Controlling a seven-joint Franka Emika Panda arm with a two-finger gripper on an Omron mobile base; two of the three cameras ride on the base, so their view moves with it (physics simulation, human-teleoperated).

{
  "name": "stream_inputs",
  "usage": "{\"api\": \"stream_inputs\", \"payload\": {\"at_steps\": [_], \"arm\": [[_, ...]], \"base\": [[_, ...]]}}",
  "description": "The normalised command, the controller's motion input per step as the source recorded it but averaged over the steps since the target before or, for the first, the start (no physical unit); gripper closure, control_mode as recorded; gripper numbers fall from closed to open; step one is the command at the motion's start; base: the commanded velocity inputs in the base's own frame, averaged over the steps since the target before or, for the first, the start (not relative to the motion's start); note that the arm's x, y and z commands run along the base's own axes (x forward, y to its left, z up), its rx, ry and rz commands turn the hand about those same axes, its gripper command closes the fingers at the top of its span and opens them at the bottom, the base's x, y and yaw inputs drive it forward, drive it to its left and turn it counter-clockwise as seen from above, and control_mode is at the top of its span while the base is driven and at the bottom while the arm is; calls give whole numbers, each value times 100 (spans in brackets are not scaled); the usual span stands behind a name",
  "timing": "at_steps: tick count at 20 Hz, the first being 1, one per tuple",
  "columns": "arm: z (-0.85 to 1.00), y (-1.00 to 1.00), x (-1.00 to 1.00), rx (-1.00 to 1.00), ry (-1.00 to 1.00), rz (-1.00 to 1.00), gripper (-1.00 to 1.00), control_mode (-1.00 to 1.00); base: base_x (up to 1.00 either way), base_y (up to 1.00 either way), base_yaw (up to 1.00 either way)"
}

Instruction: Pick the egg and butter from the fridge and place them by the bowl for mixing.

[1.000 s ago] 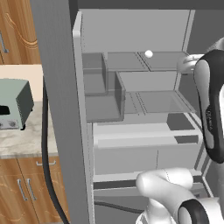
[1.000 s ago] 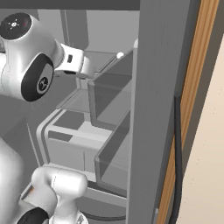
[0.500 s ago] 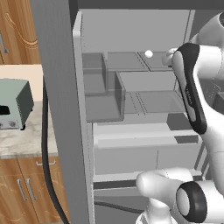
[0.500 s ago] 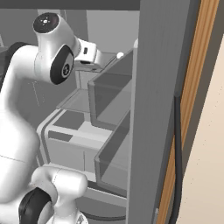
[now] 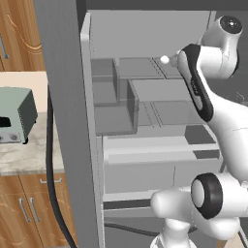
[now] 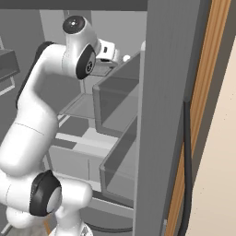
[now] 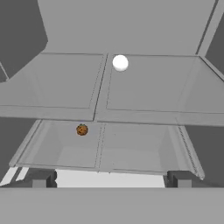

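The egg is seen resting on an upper shelf inside the fridge, ahead of the gripper, whose fingers are held wide apart and empty.

Clear shelf path from open pincer to egg; bin walls aside.

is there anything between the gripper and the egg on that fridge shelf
Nothing visible. In the hand view the egg sits alone on the upper shelf, straight ahead of the open gripper. A small orange-brown thing lies on the lower shelf, below and left of that line.
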Motion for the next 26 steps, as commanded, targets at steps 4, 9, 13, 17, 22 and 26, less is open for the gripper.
{"api": "stream_inputs", "payload": {"at_steps": [4, 9, 13, 17, 22, 26], "arm": [[-1, -22, 69, 0, 2, 0, -100, -100], [-4, -23, 56, 0, 0, 0, -100, -100], [-22, -12, 51, 0, 0, 1, -100, -100], [-19, 0, 60, 0, 3, 0, -100, -100], [-15, 0, 68, -1, 3, 0, -100, -100], [-15, -2, 71, 0, 4, 0, -100, -100]], "base": [[0, 0, 0], [0, 0, 0], [0, 0, 0], [0, 0, 0], [0, 0, 0], [0, 0, 0]]}}
